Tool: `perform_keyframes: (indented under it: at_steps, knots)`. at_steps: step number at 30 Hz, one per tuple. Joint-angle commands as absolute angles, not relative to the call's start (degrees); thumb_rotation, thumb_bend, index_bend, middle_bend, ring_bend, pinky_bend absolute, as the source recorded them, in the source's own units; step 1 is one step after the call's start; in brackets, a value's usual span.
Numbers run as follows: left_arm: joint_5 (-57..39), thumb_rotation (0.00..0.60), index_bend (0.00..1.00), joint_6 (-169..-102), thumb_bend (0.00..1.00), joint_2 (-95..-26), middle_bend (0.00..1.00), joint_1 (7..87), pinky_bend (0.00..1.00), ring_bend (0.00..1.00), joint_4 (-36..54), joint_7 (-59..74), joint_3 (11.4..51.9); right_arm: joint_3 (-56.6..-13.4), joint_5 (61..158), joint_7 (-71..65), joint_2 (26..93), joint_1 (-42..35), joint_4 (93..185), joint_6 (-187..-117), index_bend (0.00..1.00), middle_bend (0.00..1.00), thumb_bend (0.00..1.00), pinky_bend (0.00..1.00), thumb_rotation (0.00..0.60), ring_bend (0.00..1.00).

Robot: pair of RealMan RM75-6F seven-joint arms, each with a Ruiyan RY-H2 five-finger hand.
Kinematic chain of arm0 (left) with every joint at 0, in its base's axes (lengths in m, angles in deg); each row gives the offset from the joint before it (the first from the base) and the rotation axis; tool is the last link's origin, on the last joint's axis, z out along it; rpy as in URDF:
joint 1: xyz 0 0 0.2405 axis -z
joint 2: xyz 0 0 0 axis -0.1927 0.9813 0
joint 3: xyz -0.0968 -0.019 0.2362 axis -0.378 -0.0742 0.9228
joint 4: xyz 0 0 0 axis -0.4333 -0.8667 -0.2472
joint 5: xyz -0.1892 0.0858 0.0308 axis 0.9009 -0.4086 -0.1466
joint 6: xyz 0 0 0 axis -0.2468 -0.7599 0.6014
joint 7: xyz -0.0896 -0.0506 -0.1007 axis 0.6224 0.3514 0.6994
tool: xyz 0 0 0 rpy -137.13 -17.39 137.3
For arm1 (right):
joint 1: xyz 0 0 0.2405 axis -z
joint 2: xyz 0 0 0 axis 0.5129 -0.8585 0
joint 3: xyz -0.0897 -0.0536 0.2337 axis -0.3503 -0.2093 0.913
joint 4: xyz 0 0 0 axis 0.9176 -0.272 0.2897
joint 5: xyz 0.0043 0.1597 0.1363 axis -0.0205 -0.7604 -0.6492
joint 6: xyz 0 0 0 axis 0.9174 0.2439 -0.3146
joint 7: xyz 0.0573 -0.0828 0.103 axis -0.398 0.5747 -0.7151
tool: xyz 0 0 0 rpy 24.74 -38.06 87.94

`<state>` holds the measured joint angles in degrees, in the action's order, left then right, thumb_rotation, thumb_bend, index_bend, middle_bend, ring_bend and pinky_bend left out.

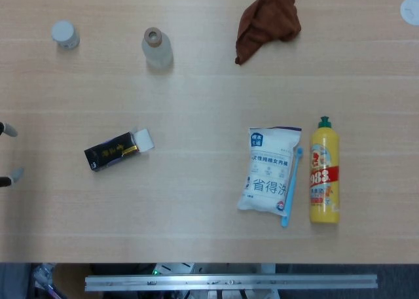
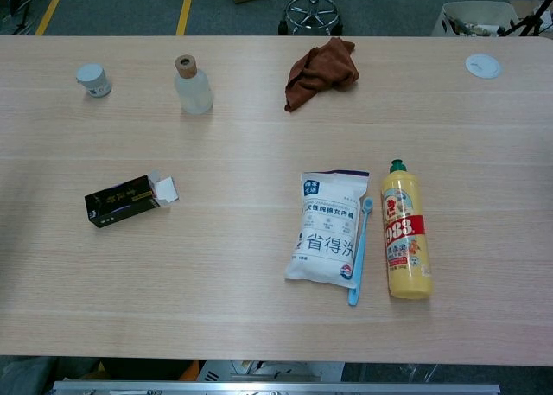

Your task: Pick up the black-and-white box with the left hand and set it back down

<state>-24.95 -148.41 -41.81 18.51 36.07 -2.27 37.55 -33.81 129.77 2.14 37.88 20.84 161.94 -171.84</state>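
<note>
The black-and-white box [image 1: 118, 150] lies flat on the wooden table [image 1: 196, 109], left of centre, with its white end flap open toward the right. The chest view shows the box [image 2: 130, 200] alone, with no hand near it. Only the tips of my left hand [image 1: 6, 130] show at the left edge of the head view. A second fingertip [image 1: 10, 178] sits lower, well apart from the first. The hand holds nothing and is a good way left of the box. My right hand is out of both views.
At the back stand a small white-capped jar [image 1: 65, 34], a clear bottle with a cork lid [image 1: 157, 48] and a brown cloth [image 1: 268, 17]. A white pouch [image 1: 270, 169], a blue toothbrush [image 1: 291, 188] and a yellow bottle [image 1: 325, 171] lie right of centre.
</note>
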Motion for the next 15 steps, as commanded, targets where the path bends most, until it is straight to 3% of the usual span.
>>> perform_keyframes:
  at_steps: [1, 15]
  knots:
    - [-24.17, 0.6, 0.36, -147.67, 0.14, -42.6, 0.0, 18.98, 0.07, 0.0, 36.22, -3.1, 37.46, -33.79, 129.35, 1.76, 37.82, 20.63, 161.11, -171.48, 0.47, 0.35, 0.21, 0.47, 0.6, 0.34]
    - [-24.65, 0.6, 0.35, -145.84, 0.14, -50.37, 0.0, 20.99, 0.01, 0.0, 33.63, -6.2, 38.04, -34.48, 128.64, 0.53, 38.27, 20.86, 159.17, -171.66, 0.47, 0.35, 0.21, 0.47, 0.6, 0.34]
